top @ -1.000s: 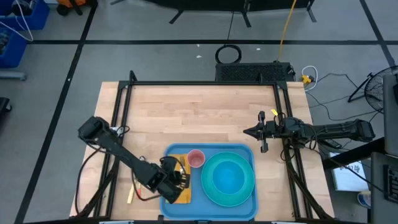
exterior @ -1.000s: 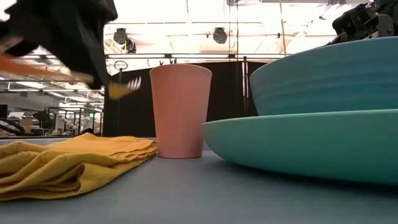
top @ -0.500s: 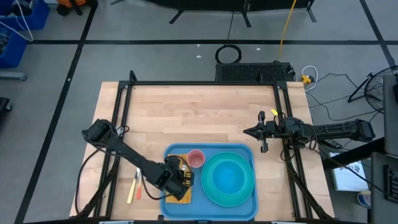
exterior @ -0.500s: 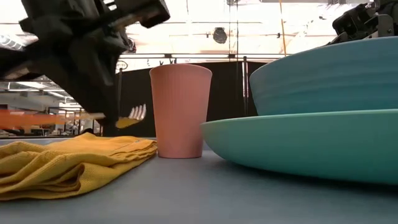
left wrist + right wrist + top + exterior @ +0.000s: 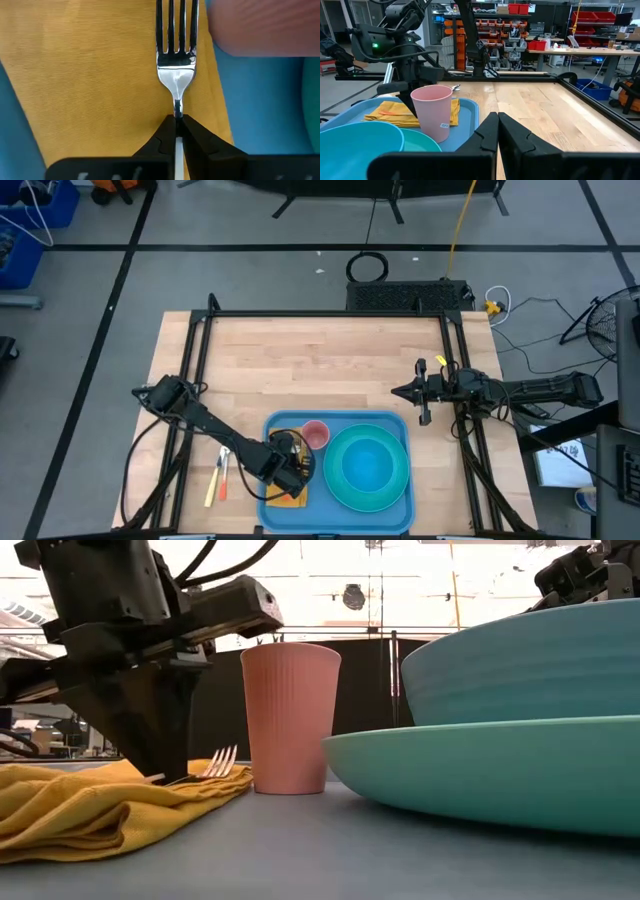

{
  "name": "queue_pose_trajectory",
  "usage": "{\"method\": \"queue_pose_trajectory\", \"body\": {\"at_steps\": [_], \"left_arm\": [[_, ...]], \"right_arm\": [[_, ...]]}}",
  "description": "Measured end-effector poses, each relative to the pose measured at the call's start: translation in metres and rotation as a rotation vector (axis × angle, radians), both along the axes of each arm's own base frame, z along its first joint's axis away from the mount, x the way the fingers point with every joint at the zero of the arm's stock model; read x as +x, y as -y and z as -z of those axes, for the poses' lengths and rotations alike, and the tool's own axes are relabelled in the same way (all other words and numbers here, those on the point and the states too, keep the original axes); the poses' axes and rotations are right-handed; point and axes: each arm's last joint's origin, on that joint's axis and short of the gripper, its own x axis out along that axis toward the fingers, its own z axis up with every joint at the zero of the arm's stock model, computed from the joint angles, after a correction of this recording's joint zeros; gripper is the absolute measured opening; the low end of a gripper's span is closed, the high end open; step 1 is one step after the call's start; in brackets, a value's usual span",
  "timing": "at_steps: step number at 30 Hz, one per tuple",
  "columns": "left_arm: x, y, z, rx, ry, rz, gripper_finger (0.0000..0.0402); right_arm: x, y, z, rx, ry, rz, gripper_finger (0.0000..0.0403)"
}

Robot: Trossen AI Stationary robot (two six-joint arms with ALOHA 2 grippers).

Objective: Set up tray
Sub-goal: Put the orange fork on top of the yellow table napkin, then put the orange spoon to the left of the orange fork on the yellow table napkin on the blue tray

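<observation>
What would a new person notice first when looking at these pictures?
Most striking is the big blue tray at the table's near edge, with a turquoise plate and bowl filling its right half. On its left half, the left gripper holds a fork over a yellow napkin, beside a pink cup.

Blue tray [image 5: 395, 423], yellow napkin [image 5: 100, 75], pink cup [image 5: 290, 718].

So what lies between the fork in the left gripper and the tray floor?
The yellow napkin: the left wrist view shows the fork, pinched in the left gripper, lying over the cloth, which is spread on the blue tray beside the pink cup.
</observation>
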Motion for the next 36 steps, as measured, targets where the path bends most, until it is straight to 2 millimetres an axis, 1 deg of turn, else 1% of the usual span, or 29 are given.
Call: {"method": "queue_pose_trajectory", "body": {"at_steps": [4,16,19,23,26,30,32,36], "left_arm": [[0.0,0.0,0.0,0.006,0.001,0.007,0.0033],[0.0,0.0,-0.001,0.012,-0.002,0.041,0.0113],[-0.002,-0.001,-0.011,0.009,0.007,0.071,0.013],[-0.011,-0.001,-0.035,0.0,0.037,0.126,0.015],[-0.026,0.0,-0.056,-0.025,0.013,0.175,0.0157],[-0.063,0.002,-0.075,-0.072,-0.175,0.179,0.0157],[-0.083,0.007,-0.079,-0.055,-0.27,0.157,0.0153],[-0.115,0.022,-0.079,-0.008,-0.412,0.102,0.0144]], "right_arm": [[0.0,0.0,0.0,-0.001,0.0,0.0,0.0],[0.0,0.0,0.0,0.001,0.0,0.0,0.0],[0.0,0.0,0.0,0.0,0.0,0.0,0.0],[0.0,0.0,0.0,-0.001,0.002,0.0,0.0],[0.0,0.0,-0.001,-0.002,0.006,0.0,0.0],[0.0,0.0,-0.001,-0.002,0.012,0.0,0.0],[0.0,0.0,-0.002,-0.002,0.016,0.0,0.0],[0.0,0.0,-0.002,-0.003,0.022,0.0,0.0]]}}
